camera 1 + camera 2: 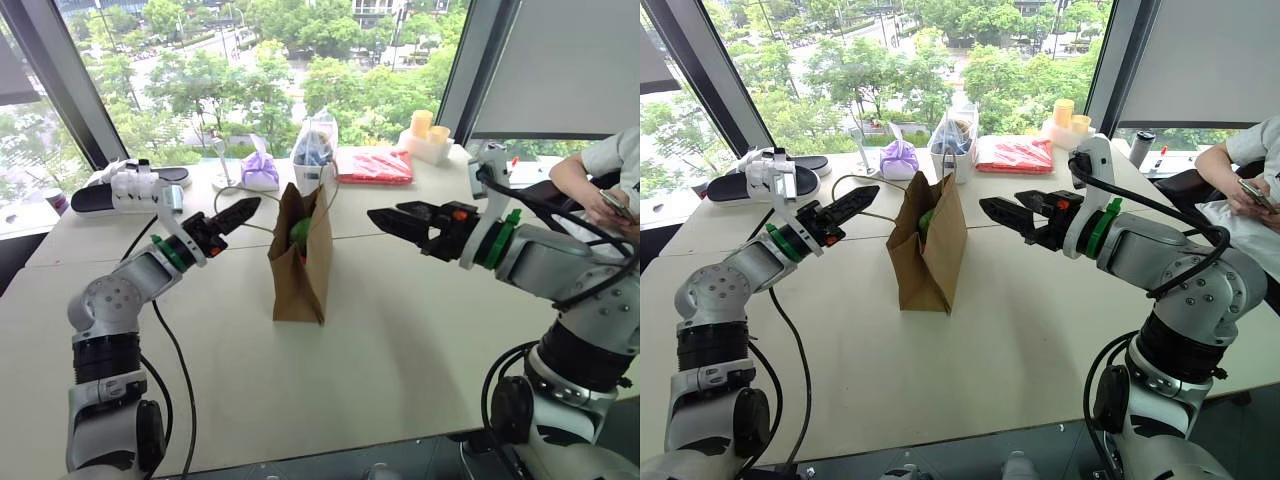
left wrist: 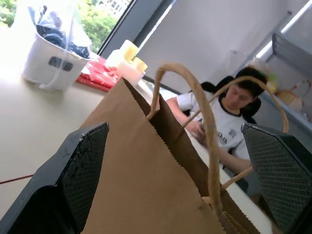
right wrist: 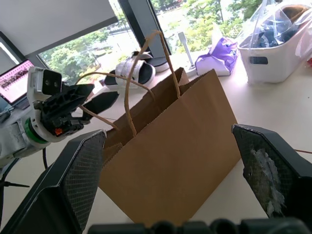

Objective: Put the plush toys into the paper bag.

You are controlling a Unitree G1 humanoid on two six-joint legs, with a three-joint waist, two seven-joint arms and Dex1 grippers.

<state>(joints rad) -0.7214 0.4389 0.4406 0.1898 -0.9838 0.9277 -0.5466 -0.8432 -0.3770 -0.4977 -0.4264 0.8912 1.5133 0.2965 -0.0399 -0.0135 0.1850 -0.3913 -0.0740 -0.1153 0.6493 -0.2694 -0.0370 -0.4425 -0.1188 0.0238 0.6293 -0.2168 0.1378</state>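
Observation:
The brown paper bag (image 1: pixel 300 262) stands upright and open in the middle of the table, its cord handles (image 3: pixel 127 97) raised. A light green plush toy (image 1: pixel 300 235) lies inside it, just below the rim. My left gripper (image 1: pixel 240 213) hovers to the left of the bag's top, open and empty, its fingers (image 2: pixel 83 170) spread wide with the bag's upper edge seen between them. My right gripper (image 1: pixel 385 220) hangs in the air on the bag's right side, pointing at it, also open and empty, with the fingers (image 3: pixel 78 180) far apart. Neither gripper touches the bag.
Behind the bag, along the window, are a knotted purple pouch (image 1: pixel 260 170), a white basket holding a clear plastic bag (image 1: pixel 315 150), a red packet (image 1: pixel 375 165), yellow cups (image 1: pixel 428 128) and slippers (image 1: pixel 130 185). A person (image 1: pixel 600 170) sits at the far right.

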